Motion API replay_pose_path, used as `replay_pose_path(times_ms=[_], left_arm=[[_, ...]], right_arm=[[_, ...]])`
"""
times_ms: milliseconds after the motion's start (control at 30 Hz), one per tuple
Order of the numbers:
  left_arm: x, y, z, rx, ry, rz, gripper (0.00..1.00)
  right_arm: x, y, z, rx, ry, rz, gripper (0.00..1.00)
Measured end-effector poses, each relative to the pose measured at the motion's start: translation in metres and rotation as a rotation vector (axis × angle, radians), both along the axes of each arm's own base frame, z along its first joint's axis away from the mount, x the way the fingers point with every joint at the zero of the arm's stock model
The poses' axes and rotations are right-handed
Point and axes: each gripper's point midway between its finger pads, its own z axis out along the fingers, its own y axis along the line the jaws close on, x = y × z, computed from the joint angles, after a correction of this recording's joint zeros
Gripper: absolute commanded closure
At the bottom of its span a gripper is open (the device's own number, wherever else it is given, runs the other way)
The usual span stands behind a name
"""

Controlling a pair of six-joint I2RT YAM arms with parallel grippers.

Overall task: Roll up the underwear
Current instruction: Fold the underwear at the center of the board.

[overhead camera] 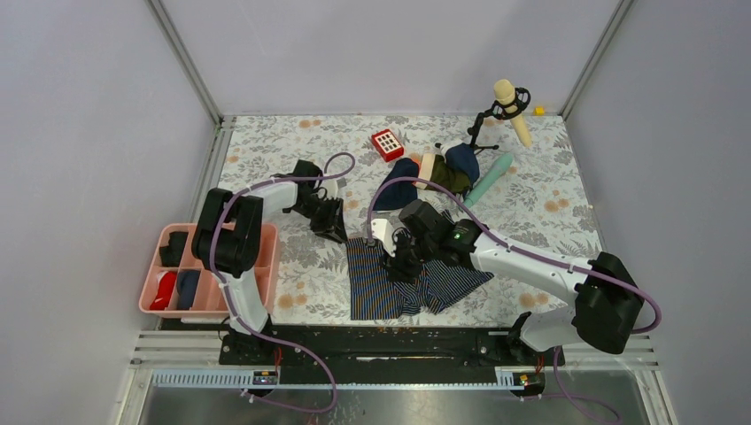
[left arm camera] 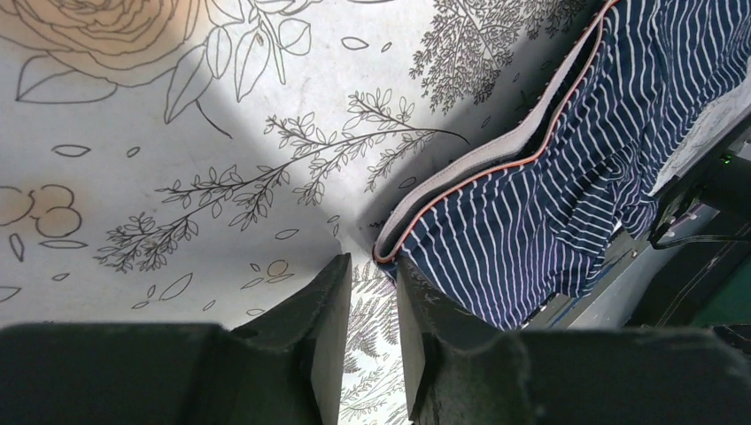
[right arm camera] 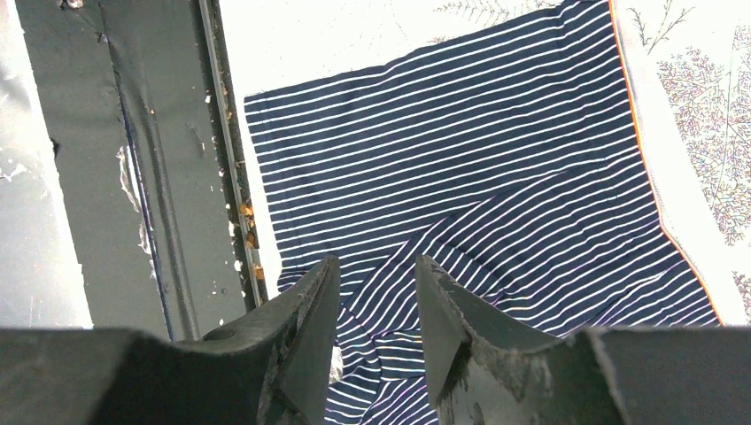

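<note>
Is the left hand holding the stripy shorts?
No, the left hand has a corner of the underwear showing between its fingers, but they are still open.

The left arm [overhead camera: 251,301] and right arm [overhead camera: 522,261] share white links, black joints, lilac cables, black jaws.

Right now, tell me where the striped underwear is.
In the top view the underwear lies spread out at the middle of the table's near edge, under the right hand, with the pink tray to its left.
</note>
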Motion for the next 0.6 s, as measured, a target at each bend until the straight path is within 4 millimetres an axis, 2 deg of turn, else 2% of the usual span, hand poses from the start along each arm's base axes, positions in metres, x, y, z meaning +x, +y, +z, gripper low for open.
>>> replay_pose_path(times_ms=[200,333,433,600], left_arm=[[-0.002,-0.003,0.0,-0.023,0.014,-0.008,0.76],[-0.003,-0.006,0.001,-0.038,0.016,-0.015,0.71],[-0.003,-0.009,0.001,-0.05,0.018,-0.022,0.76],[-0.007,-0.012,-0.002,-0.07,0.043,-0.028,0.89]], right_arm=[[0.0,0.001,-0.008,-0.018,0.014,0.005,0.56],[0.0,0.003,-0.018,-0.032,0.035,0.01,0.56],[-0.001,0.007,-0.025,-0.036,0.06,0.017,0.56],[0.0,0.012,-0.032,-0.049,0.084,0.019,0.57]])
